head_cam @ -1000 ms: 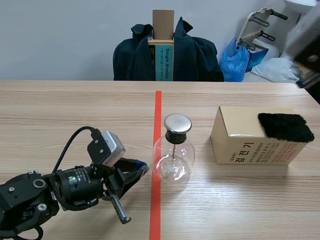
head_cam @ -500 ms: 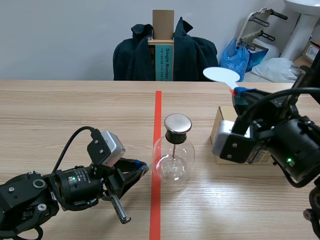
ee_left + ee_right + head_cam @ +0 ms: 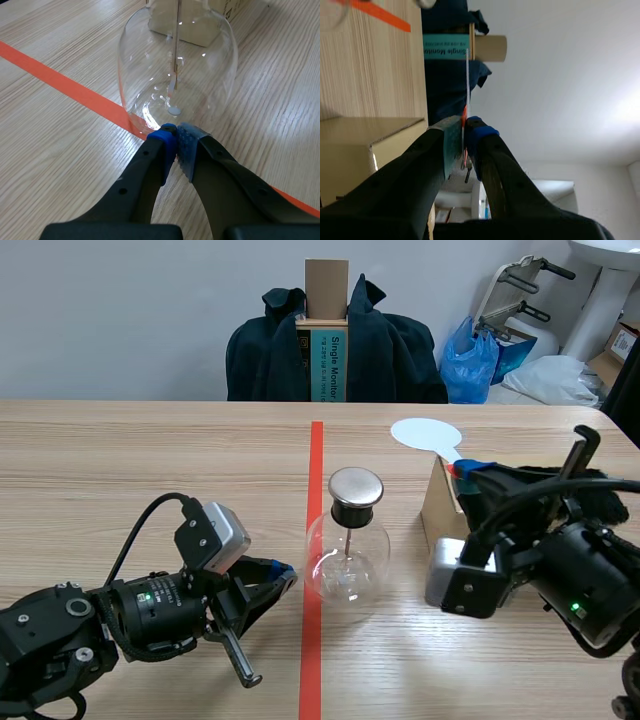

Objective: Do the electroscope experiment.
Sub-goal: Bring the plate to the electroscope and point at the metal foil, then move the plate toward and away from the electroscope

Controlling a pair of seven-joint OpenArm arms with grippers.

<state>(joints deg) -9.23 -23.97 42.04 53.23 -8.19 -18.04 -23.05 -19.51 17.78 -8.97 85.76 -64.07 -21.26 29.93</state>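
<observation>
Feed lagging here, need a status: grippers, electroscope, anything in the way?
Left gripper shut, tips at electroscope flask base. Right gripper shut on white paddle, held up beside the flask. Cardboard box beneath that gripper.

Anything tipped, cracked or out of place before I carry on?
Nothing stands out. The electroscope flask stands upright beside the tape line, glass whole, metal cap on. The right gripper is shut on the handle of the white disc paddle; the left gripper is shut, low at the flask's base.

Light wooden table (image 3: 150, 450) carries a glass electroscope flask (image 3: 346, 562), with a cardboard box (image 3: 440, 512) near it
</observation>
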